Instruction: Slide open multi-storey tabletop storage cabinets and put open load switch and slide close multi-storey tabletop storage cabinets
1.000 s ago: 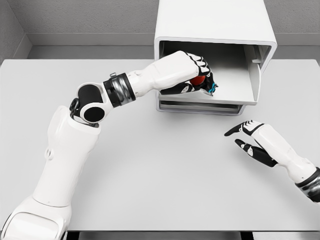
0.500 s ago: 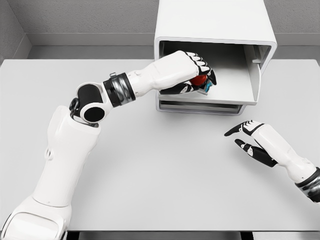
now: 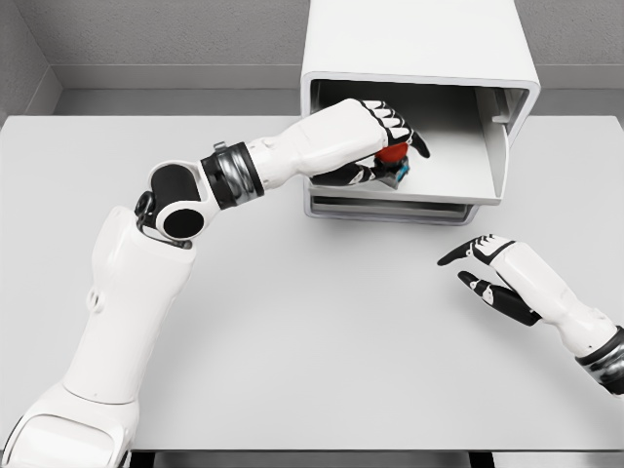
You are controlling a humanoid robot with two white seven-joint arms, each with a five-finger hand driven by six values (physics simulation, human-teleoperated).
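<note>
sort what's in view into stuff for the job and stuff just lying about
Job: storage cabinet, its open drawer, red load switch, left hand around it.
Lying about: nothing loose; right hand idle over the table.

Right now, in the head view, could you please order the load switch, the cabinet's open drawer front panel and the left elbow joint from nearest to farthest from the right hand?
1. Drawer front panel, directly above the right hand.
2. Load switch, up-left, in the left hand inside the cabinet.
3. Left elbow joint, far left.
</note>
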